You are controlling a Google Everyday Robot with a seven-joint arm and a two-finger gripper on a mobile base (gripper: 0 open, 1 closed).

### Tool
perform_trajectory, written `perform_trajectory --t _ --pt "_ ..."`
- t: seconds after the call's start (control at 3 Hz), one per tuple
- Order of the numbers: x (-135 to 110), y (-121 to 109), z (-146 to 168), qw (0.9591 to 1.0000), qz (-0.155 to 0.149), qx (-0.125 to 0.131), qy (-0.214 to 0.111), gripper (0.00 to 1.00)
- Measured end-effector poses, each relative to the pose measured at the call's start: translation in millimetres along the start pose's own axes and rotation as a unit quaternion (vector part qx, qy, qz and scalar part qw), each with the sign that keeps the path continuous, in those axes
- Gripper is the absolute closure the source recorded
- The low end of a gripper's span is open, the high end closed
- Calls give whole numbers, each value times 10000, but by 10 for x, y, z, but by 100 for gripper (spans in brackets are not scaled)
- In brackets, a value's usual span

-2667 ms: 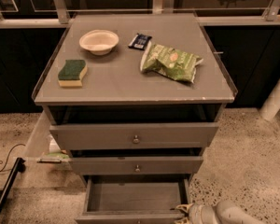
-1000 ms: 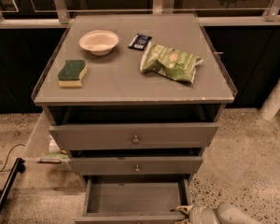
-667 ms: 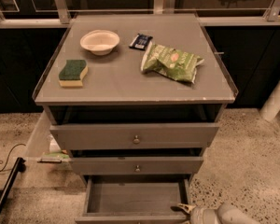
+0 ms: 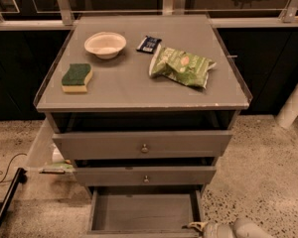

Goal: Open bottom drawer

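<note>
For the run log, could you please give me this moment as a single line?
bottom drawer: pulled out, grey interior in view | gripper: low at the drawer's front right corner | task state: drawer looks open

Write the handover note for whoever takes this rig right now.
The gripper is at the bottom edge of view, by the right front corner of the bottom drawer.
The bottom drawer is pulled well out, with its bare grey inside showing.
Done: the opening, by the look of it.
Left: probably only backing the gripper away.
</note>
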State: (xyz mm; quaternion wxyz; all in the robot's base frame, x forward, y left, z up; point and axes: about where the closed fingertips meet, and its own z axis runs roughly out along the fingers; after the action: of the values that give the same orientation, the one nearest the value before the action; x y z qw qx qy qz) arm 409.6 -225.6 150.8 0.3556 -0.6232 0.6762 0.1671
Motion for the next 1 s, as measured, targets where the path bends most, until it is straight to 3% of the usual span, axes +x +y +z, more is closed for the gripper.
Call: perform_trajectory --t 0.33,1.0 --pt "-9 -1 -11 10000 0 0 0 100" --pt "-16 78 -53 10000 16 -18 4 100"
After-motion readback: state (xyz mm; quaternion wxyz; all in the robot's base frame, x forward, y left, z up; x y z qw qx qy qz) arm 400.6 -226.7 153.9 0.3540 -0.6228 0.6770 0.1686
